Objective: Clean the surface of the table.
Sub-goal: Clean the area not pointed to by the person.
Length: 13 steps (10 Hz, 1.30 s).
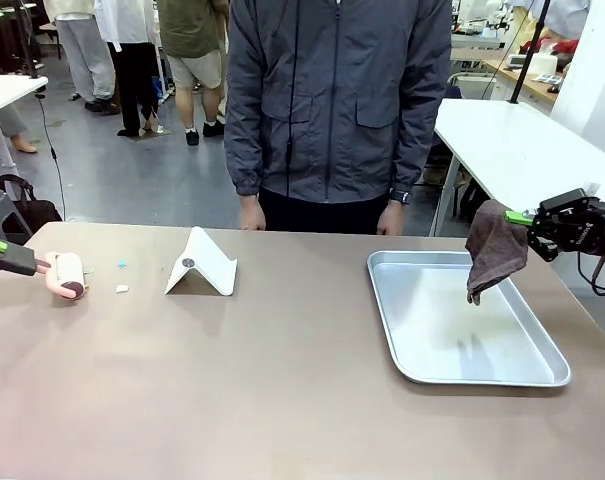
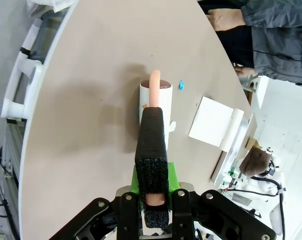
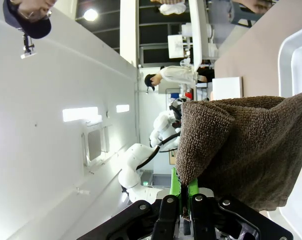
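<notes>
The large rectangular table [image 1: 282, 400] has a smooth, matte brownish-taupe top. It stands level and takes up the lower half of the front view, with its long far edge running straight across. The far-left corner is rounded. A shiny rectangular metal tray [image 1: 482, 380] lies flat on the right part of the top, close to the right edge, and the top is far wider than the tray. Well to the left of the tray, near the far-left corner, two small bits lie on the surface. One is a tiny teal scrap [image 1: 122, 264]. The other is a small white crumb [image 1: 122, 289], on the near side of the scrap. The near stretch of the top left of the tray is bare and even in colour.
</notes>
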Each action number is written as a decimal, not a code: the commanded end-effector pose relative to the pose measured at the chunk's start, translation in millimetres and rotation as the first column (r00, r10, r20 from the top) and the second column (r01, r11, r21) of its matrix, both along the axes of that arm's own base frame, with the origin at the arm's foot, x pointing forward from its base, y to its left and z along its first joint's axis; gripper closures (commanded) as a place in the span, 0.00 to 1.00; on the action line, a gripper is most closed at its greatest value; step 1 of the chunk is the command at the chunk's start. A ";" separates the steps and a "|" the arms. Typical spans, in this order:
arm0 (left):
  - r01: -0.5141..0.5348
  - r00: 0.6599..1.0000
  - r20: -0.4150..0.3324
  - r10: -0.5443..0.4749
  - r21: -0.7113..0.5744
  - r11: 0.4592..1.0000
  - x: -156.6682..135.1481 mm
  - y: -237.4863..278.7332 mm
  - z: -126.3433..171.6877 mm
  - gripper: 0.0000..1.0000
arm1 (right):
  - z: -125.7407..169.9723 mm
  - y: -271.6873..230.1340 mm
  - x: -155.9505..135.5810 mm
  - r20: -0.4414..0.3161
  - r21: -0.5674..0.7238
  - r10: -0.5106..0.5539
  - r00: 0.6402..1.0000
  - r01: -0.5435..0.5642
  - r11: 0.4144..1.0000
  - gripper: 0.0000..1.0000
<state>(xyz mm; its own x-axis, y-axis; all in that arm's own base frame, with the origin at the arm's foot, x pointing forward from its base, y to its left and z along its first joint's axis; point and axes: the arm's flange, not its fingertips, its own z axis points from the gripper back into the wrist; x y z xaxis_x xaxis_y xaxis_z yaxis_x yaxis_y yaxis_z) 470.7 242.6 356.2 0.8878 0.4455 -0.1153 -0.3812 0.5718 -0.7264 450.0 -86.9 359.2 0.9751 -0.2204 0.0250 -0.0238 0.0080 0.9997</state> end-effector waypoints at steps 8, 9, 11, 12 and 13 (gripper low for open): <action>0.100 0.992 -0.078 -0.094 0.068 0.993 48.9 -83.4 -18.4 0.78 | 4.4 1.6 2.6 0.014 0.016 0.002 1.000 -0.002 1.000 0.95; 0.127 0.989 -0.080 -0.120 0.082 0.989 48.8 -94.1 -20.9 0.78 | 4.4 1.6 2.6 0.014 0.016 0.002 1.000 -0.002 1.000 0.95; 0.171 0.983 -0.082 -0.163 0.108 0.979 51.3 -108.8 -27.1 0.78 | 4.4 1.6 2.6 0.014 0.016 0.002 1.000 -0.002 1.000 0.95; 0.177 0.982 -0.080 -0.169 0.109 0.978 52.2 -111.5 -27.3 0.78 | 4.4 1.6 2.6 0.014 0.016 0.002 1.000 -0.002 1.000 0.95; 0.178 0.982 -0.080 -0.170 0.108 0.978 52.4 -111.3 -27.4 0.78 | 4.4 1.6 2.6 0.014 0.016 0.002 1.000 -0.002 1.000 0.95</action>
<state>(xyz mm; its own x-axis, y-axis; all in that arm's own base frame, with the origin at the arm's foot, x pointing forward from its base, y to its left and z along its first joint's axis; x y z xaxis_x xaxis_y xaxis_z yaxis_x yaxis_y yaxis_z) 535.3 137.6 358.7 0.9435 0.3153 -0.1022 -0.2925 0.6470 -0.7041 450.0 -86.8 359.3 0.9751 -0.2203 0.0251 -0.0239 0.0080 0.9997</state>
